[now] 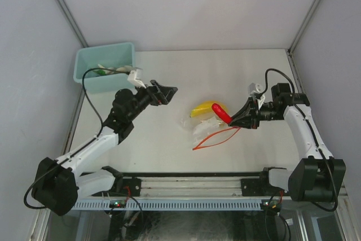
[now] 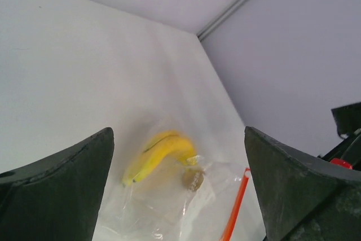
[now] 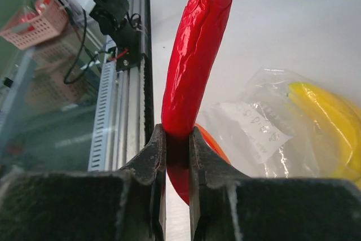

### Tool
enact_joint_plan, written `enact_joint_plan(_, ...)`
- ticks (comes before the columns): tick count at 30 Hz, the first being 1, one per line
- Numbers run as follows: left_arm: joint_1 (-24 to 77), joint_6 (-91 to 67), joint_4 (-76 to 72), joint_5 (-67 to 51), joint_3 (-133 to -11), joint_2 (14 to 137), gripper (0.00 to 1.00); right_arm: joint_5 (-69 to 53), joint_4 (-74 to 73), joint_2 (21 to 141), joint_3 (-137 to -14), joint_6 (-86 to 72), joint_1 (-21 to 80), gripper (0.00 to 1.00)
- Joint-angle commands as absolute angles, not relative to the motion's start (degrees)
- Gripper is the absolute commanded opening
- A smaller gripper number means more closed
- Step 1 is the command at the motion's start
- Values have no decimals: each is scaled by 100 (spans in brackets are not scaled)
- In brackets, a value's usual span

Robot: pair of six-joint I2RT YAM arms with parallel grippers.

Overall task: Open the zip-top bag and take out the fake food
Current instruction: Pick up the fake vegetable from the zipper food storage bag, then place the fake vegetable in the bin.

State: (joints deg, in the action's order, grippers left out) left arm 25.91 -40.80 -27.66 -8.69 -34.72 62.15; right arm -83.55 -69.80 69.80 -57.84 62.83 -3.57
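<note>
The zip-top bag lies crumpled mid-table, its red-orange zip strip gaping toward the near edge. A yellow banana rests at its far end, seemingly under the plastic. My right gripper is shut on a red elongated piece of the fake food, held up over the bag's right side; the right wrist view shows that piece pinched between the jaws, with the bag's white label behind. My left gripper hovers open left of the bag. The left wrist view frames the banana and zip strip.
A teal bin stands at the back left corner with a green piece and a whitish piece inside. Grey walls close in the table on three sides. A metal rail runs along the near edge.
</note>
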Motion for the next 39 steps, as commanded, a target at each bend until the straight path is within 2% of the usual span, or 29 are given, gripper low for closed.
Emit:
enact_joint_plan(1,2435,-5163,-3765,-750,-3213,6096,100,-8710,-5876,6952,-6012,4284,-417,0)
enact_joint_plan(6,2601,-5529,-3762,-343,-3241,5946,99,-8298,-4653,7060,-6012,2230,-422,0)
enact_joint_plan(12,3480,-6079,-3765,609,-3363,6262,97,-8148,-4110,7193,-6012,1471,-422,0)
enact_joint_plan(22,4685,-6863,-3613,1175,-4510,7556,92,-7588,-3666,7396,-6015,938,-397,0)
enact_joint_plan(35,5208,-7452,-3048,816,-5772,8776,89,-6815,-3249,7352,-6012,950,147,0)
enact_joint_plan(39,5238,-7487,-2957,670,-5958,8944,84,-6610,-3108,7371,-6043,958,358,0)
